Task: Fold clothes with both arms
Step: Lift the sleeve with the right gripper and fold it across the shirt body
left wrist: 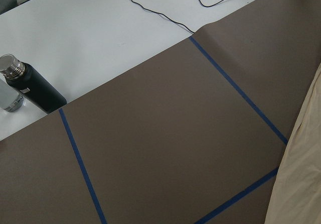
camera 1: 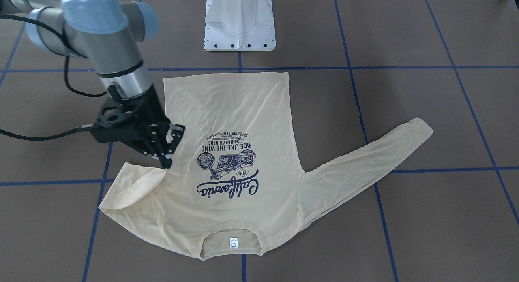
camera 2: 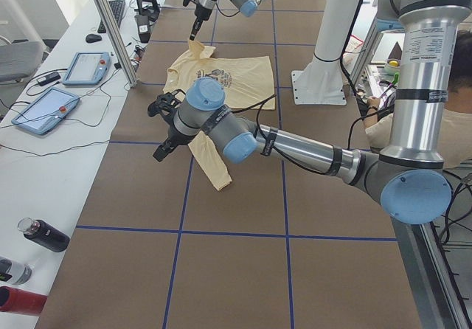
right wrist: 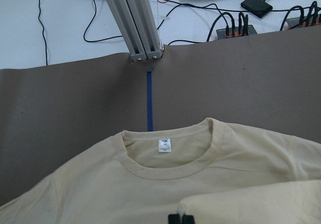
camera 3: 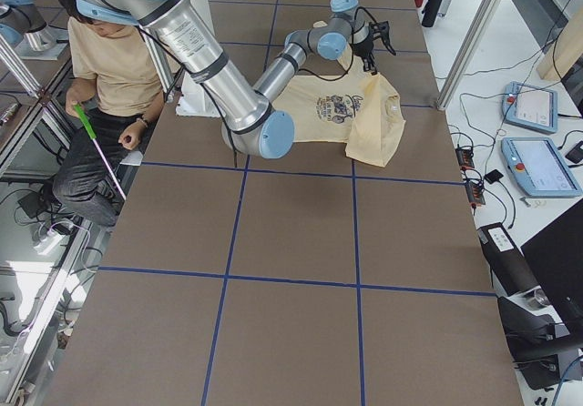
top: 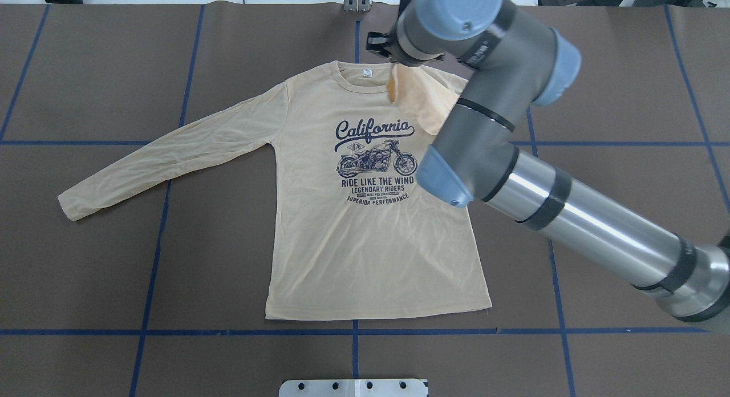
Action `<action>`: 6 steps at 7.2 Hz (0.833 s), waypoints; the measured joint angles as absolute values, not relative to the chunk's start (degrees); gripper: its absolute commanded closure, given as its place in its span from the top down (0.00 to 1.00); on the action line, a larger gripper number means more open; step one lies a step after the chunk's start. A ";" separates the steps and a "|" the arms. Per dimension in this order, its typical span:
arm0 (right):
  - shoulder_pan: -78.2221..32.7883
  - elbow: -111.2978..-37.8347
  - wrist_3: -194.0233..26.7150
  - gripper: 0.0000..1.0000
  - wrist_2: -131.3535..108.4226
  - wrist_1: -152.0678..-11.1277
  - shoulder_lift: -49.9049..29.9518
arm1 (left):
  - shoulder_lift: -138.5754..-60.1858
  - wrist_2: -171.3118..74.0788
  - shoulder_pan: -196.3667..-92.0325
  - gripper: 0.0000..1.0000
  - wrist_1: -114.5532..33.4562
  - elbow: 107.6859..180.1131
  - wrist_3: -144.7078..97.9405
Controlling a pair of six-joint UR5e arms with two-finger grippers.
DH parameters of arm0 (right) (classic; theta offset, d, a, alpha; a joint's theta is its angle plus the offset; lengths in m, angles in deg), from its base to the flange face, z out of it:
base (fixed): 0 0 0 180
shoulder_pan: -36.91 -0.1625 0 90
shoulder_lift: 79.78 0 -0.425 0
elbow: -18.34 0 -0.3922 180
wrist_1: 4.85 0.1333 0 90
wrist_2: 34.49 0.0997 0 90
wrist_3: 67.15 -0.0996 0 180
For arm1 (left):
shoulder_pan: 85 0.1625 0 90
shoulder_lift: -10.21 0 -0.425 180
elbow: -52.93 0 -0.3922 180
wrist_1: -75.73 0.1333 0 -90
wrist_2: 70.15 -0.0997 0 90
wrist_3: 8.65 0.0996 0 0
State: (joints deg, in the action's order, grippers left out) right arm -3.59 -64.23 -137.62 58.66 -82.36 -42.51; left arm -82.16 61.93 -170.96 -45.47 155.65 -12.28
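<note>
Pedestal (camera 1: 240,20) near shirt (camera 1: 235,112) hem.

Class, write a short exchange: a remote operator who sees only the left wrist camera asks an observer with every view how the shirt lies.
Operator: I see mostly brown table. How does the shirt lie?
Observer: Flat, print up, with the sleeve on the robot's left stretched out sideways.
Operator: And the other sleeve?
Observer: The right gripper pinches its cuff by the collar, the sleeve doubled back onto the shirt.
</note>
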 measured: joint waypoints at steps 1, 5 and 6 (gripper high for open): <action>-1.09 -55.58 -140.27 0.00 55.11 -79.45 -49.06 | -82.16 61.89 -170.96 1.00 -45.47 155.59 -12.32; 6.39 -37.67 -146.78 0.21 47.02 -74.12 -61.38 | -82.10 61.86 -170.96 1.00 -45.47 155.47 -12.34; 7.44 -34.64 -147.39 0.51 46.07 -72.66 -62.84 | -82.08 61.86 -170.96 1.00 -45.47 155.44 -12.34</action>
